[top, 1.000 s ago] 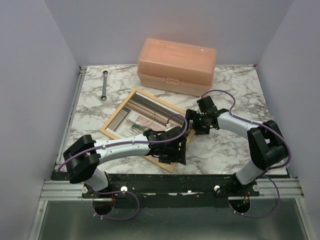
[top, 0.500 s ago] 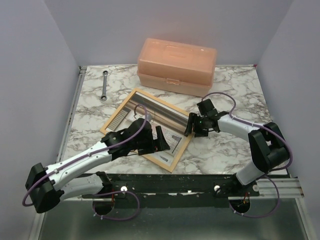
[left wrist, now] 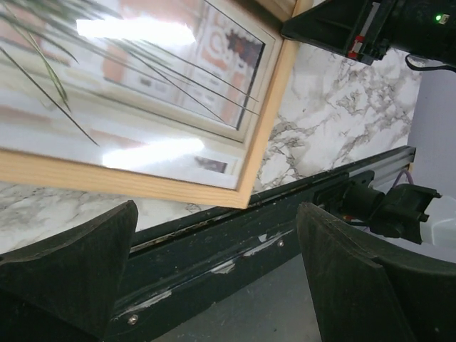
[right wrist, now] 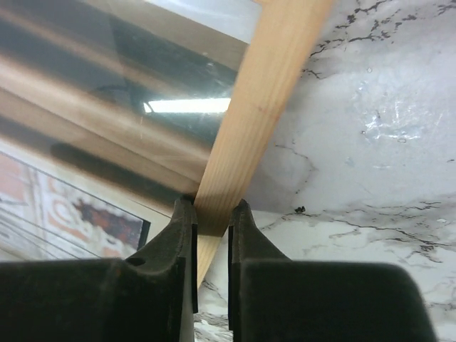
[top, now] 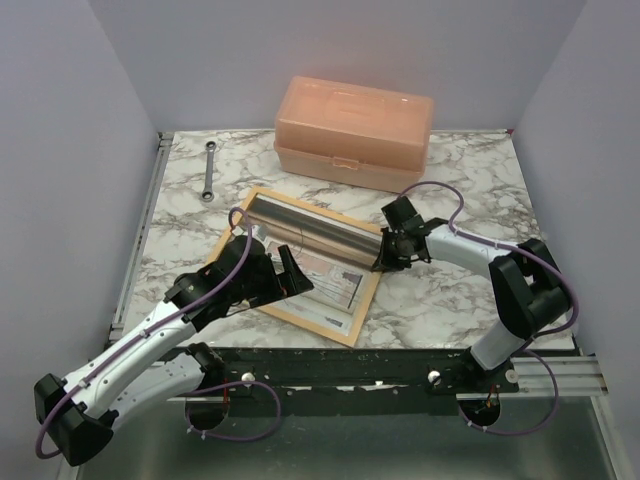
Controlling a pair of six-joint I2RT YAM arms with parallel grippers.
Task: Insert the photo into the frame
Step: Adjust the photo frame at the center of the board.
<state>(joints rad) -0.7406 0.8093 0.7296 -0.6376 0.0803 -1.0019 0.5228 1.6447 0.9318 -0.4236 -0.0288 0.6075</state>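
From my seat, the marble table (top: 470, 290) carries everything, and I place the rest by the frame (top: 300, 315), which lies slantwise at its middle.

My left arm (top: 150, 345) runs low and long from off the frame's near-left side, its wrist raised over the frame's left half. My right arm (top: 470, 245) folds at the elbow off the frame's right and sends its forearm in to the right-hand moulding.

The peach box (top: 355, 130) stands closed just beyond the frame's far side, clear of both arms.

The photo (left wrist: 142, 92) shows inside the moulding, plant leaves and window under strong glare.

The left gripper (top: 292, 272) hangs above the frame's near-left part with its jaws spread wide and nothing between them. The right gripper (right wrist: 211, 221) is pinched onto the frame's right moulding, one finger on either side of the wood. I cannot tell whether that edge is off the marble.

A wrench (top: 208, 170) lies well beyond the frame's far-left corner.
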